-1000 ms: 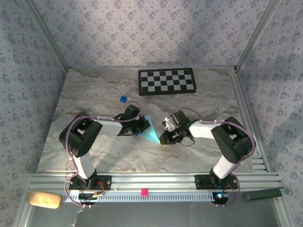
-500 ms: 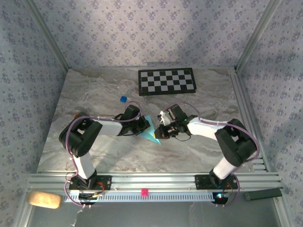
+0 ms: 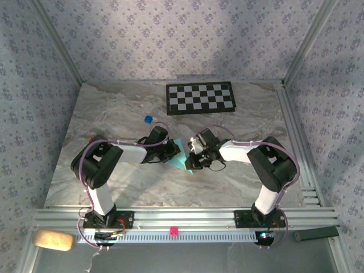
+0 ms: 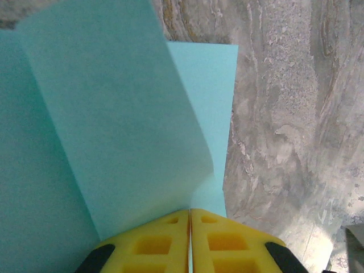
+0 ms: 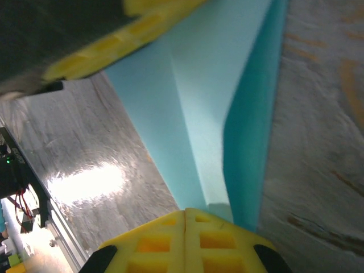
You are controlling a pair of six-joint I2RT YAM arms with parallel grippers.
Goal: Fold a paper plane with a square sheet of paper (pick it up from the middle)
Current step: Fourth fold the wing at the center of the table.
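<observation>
The left claw (image 4: pixel 189 211) was pressed shut on the paper (image 4: pixel 114 125), its yellow fingers (image 4: pixel 227 242) meeting along a thin seam. Straight ahead of its tips one flap stood up and curled over to the right. A flatter layer lay beneath that flap, on the table (image 4: pixel 284 125).

The right claw (image 5: pixel 186 211) was closed on the paper as well, gripping where a crease ran down into its tips. Ahead of it the fold spread into a pale face on the left and a darker, raised edge on the right. At the far end the other claw's finger (image 5: pixel 136 34) was clamped on the same piece.

Seen from above, the paper (image 3: pixel 181 161) sat between the two claws, which faced each other tip to tip, low over the table. The checkerboard (image 3: pixel 199 98) and a small blue cube (image 3: pixel 148 119) lay well beyond them.

The paper looked very light, thin and limp, and the standing flap bent under its own weight. It would likely keep any crease pressed into it, wanted or not. It could also tear or slide out of smooth pads if the two claws pulled apart. The best hold seemed to be on the creased, layered middle, where it was stiffest. A single-layer edge would probably flop or buckle. Any move would want both claws travelling together and gently.
</observation>
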